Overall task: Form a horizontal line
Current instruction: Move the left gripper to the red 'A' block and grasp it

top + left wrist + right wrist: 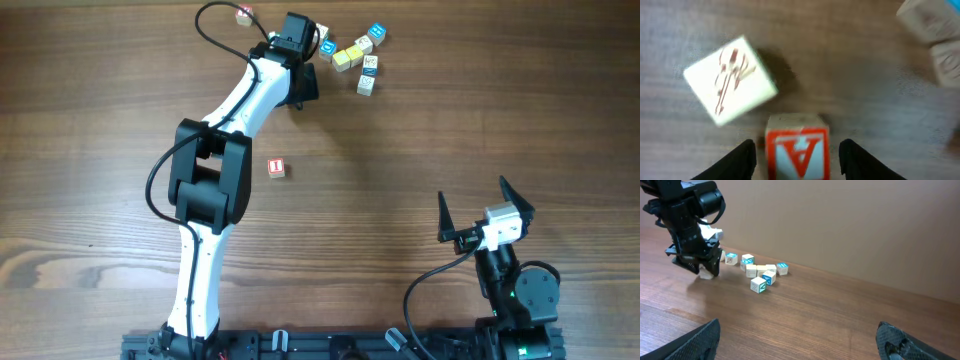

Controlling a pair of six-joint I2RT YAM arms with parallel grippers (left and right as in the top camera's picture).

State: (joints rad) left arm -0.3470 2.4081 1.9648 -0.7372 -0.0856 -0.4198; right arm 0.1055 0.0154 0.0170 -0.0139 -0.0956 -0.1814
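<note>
My left gripper is open around a red-lettered "A" cube, with a narrow gap on each side of it. A tilted white cube with red marks lies just beyond, to the left. From overhead the left gripper sits at the far side of the table and covers the "A" cube. Another red-lettered cube lies alone mid-table. No horizontal line shows; the cubes lie scattered. My right gripper stands open and empty at the near right.
A loose cluster of blue-lettered, yellow and pale cubes lies right of the left gripper. One small cube with red marks sits by the left arm's cable at the far edge. Two pale cubes show at the left wrist view's upper right.
</note>
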